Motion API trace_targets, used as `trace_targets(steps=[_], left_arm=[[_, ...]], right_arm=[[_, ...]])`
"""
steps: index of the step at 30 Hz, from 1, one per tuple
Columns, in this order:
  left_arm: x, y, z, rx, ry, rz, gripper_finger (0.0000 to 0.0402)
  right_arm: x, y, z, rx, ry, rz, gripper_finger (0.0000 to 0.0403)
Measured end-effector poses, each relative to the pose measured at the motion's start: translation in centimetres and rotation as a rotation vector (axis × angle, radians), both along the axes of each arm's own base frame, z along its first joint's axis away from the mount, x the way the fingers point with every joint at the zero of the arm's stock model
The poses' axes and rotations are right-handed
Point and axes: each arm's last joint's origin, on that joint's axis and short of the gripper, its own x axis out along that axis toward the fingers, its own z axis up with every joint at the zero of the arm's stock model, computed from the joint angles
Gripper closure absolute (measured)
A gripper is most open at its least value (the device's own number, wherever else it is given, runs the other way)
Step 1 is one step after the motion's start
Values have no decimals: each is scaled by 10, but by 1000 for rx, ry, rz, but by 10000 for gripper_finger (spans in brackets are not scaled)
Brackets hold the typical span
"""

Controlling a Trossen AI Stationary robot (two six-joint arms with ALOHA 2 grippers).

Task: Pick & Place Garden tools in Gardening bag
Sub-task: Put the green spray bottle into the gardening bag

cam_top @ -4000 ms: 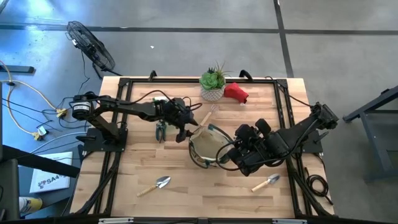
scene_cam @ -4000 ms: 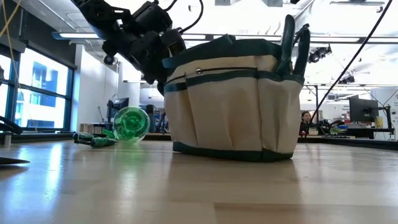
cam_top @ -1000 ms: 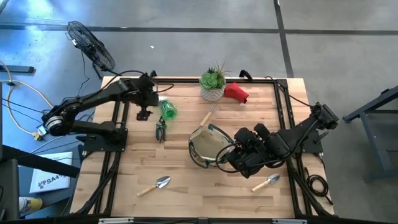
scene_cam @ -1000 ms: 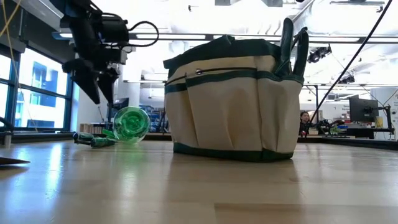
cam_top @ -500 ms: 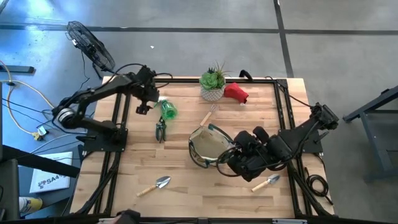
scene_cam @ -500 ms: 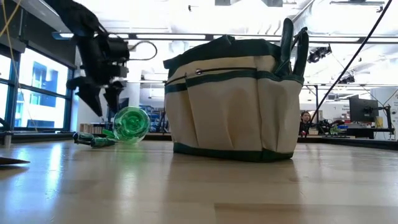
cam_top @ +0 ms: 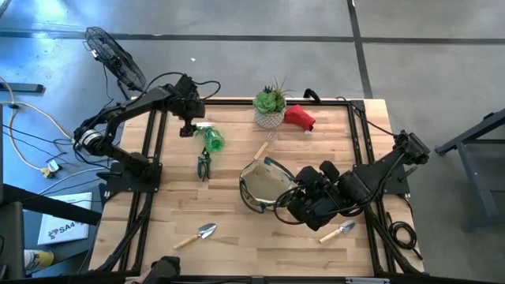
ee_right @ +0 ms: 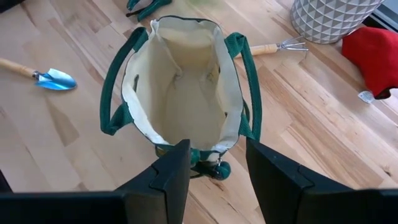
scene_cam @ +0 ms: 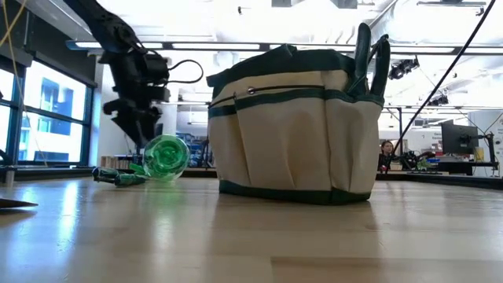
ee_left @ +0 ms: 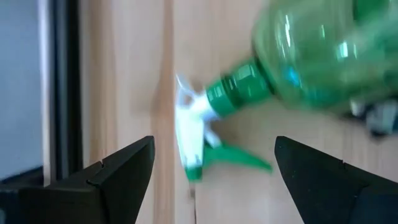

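While the transparent green plastic spray bottle (cam_top: pixel 213 140) lies on its side at the far left of the wooden surface (cam_top: pixel 237 229), the left jaws (cam_top: pixel 190 126) hang released directly over its white-and-green trigger head (ee_left: pixel 196 143), the two dark fingers (ee_left: pixel 118 171) standing wide to either side of the nozzle and touching nothing. The bottle's long axis runs from that trigger head, which is nearest the left jaws, away toward its round body, which points roughly at the bag; the left arm is by far the nearer one, so a grasp looks to call for a straight descent onto the neck. Just beside the bottle, toward the near edge, lies a pair of dark-handled pruners (cam_top: pixel 203 166). The small round tan canvas bag with the dark green rim (cam_top: pixel 260 185) stands upright near the middle, its mouth open; the right wrist view shows its main compartment holding nothing that can be made out. The right jaws (ee_right: pixel 214 165) hang clear of the bag's rim, fingers parted with no green handle loop between them.
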Motion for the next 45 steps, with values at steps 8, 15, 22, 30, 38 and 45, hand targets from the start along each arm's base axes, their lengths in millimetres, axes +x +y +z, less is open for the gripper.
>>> trace_targets(steps=[8, 15, 22, 30, 38, 45], left_arm=[[23, -1, -7, 13, -52, -18, 75], [28, 3, -25, -5, 38, -15, 75], [30, 6, -39, -33, 85, -37, 75], [31, 7, -40, -24, 86, -29, 75], [30, 7, -40, -28, 100, 29, 75], [14, 11, -42, -93, 144, 64, 75]], right_arm=[[1, 0, 0, 1, -11, -1, 254], [1, 0, 0, -2, -13, -2, 254], [1, 0, 0, -4, -14, -2, 254], [1, 0, 0, -4, -14, -2, 254], [1, 0, 0, -2, -17, -2, 254], [1, 1, 0, -2, -17, -3, 254]])
